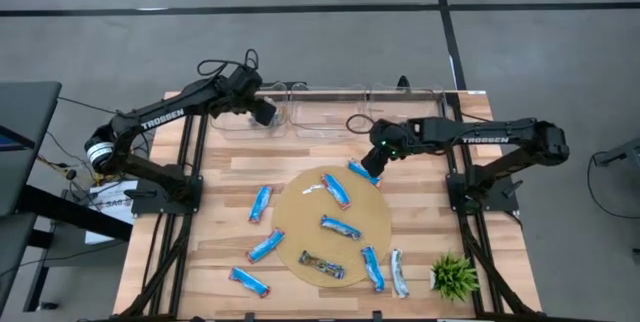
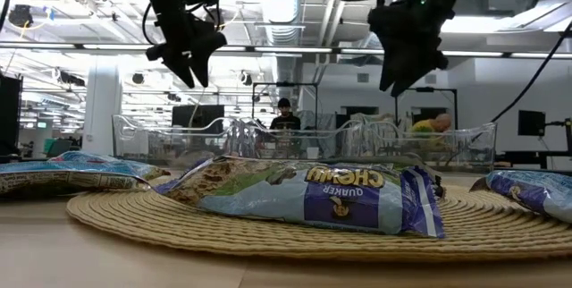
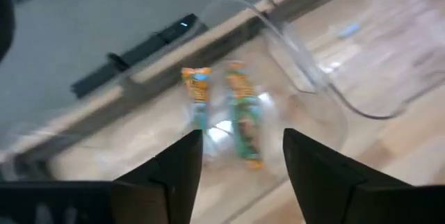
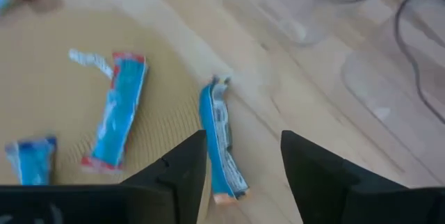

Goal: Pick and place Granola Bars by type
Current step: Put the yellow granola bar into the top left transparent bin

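Well below the right gripper's (image 4: 240,172) spread, empty fingers lies a blue bar (image 4: 221,140) on the mat's edge (image 4: 174,113), lengthwise along them; the left gripper (image 3: 240,165), open, hovers over a clear bin (image 3: 306,92).

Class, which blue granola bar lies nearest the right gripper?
The blue bar at the round mat's upper right edge, directly under the right gripper; the others lie farther away.

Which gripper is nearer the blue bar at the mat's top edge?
Right. The right gripper hovers well above that blue bar; the left gripper is far off, over the clear bins.
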{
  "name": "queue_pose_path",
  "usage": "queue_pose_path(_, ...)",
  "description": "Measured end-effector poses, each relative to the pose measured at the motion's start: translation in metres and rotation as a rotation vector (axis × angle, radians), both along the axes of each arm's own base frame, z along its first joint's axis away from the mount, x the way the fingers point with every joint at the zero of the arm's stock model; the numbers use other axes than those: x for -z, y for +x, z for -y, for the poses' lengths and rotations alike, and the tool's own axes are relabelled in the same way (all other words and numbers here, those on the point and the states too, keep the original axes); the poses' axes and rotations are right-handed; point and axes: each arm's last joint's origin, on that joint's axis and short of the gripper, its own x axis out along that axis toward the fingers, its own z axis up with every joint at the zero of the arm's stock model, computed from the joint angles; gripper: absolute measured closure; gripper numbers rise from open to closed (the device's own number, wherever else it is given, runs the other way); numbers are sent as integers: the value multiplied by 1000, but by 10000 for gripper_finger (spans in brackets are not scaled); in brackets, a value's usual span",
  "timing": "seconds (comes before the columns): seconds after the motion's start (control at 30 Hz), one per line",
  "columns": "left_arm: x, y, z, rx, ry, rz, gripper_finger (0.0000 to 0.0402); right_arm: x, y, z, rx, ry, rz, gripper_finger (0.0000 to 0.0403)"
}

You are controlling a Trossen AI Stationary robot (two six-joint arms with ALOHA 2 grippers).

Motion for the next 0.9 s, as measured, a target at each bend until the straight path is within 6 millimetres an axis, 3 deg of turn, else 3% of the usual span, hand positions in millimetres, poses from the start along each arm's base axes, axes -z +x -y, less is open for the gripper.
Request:
queue_pose_path(0.2, -14, 10, 6, 48, -49, 139, 208, 27, 16, -6, -56, 10, -117, 222)
queue_pose_path(0.57, -72, 31, 29, 169, 33, 331, 214, 89, 42, -11, -186, 35, -327, 211)
queue_pose_path(0.7, -88, 34, 36, 198, 57, 375, 214, 103, 48, -10, -211, 45, -350, 214)
queue_pose_path(0.9, -96, 37, 43, 221, 66, 398, 214, 116, 51, -7, -209, 53, -382, 228)
